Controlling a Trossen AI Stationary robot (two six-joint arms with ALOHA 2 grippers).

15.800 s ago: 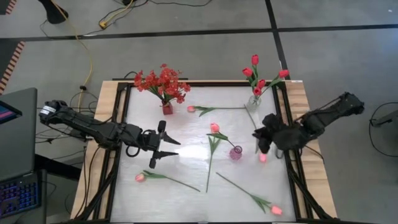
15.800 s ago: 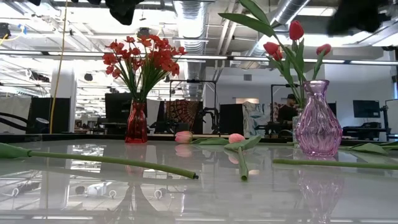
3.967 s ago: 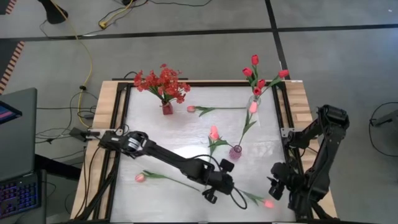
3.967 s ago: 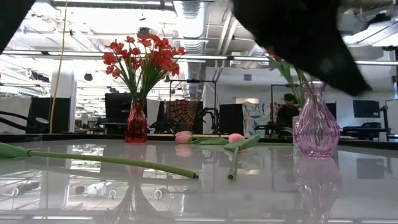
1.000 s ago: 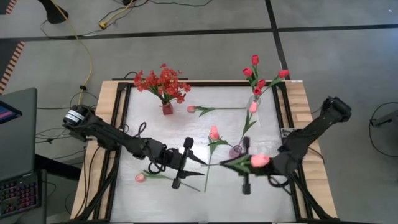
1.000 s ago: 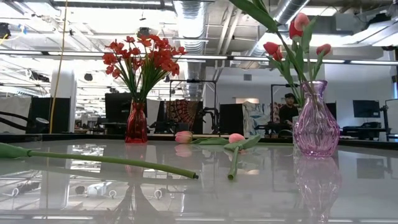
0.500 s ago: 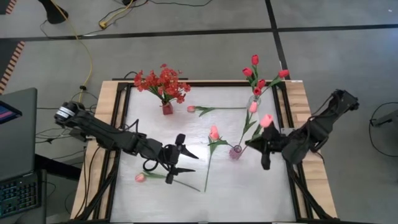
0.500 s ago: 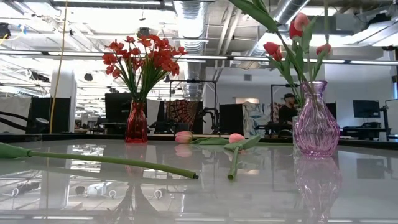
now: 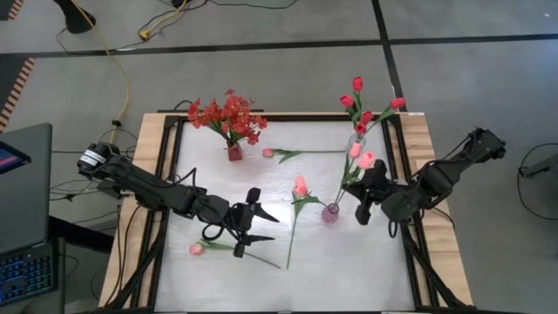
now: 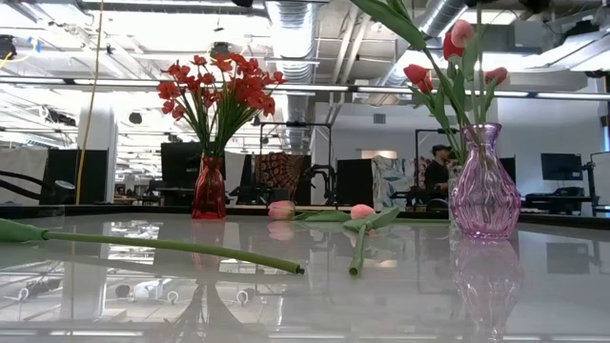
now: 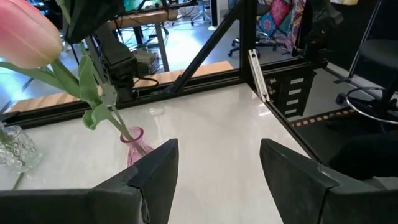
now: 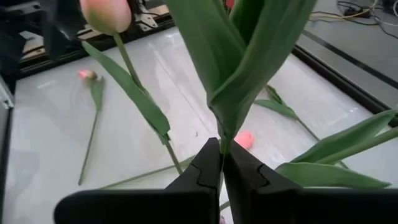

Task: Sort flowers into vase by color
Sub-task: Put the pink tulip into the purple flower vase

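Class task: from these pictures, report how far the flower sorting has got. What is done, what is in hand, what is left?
Done: the red blossom spray stands in the red vase, red tulips in the clear glass vase, one pink tulip in the small pink glass vase.

In hand: the right hand, shut on a pink tulip's stem, holds it by the pink vase.

Left: three pink tulips lying on the white table. The left hand hangs open, empty.

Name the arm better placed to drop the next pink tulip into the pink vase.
Right. Its gripper is shut on a pink tulip right beside the pink vase. The left gripper is open, empty, and farther away.
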